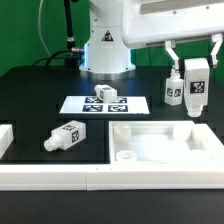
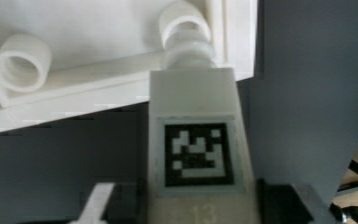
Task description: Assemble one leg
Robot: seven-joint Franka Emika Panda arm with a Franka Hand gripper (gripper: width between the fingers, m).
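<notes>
Claw: gripper (image 1: 197,66) closed on the held leg (image 2: 197,130), dark pads on its flat sides. The grip is plain, since the wrist view shows the leg between the pads.
Leg place: just above the panel's (image 1: 170,145) far corner, apparently clear of it.
Long axis: tilted, in line with the claw, peg end down.
Key relation: the peg points at a round socket (image 2: 179,22) in the panel, so a straight descent looks right once the leg is upright.
Materials: matte white plastic, square section, printed tag (image 2: 197,152); the panel is white with a raised rim.
Spare leg (image 1: 172,90): upright behind the panel's far edge.

The leg (image 1: 196,88) is smooth white plastic; the table (image 1: 30,95) matt black.
</notes>
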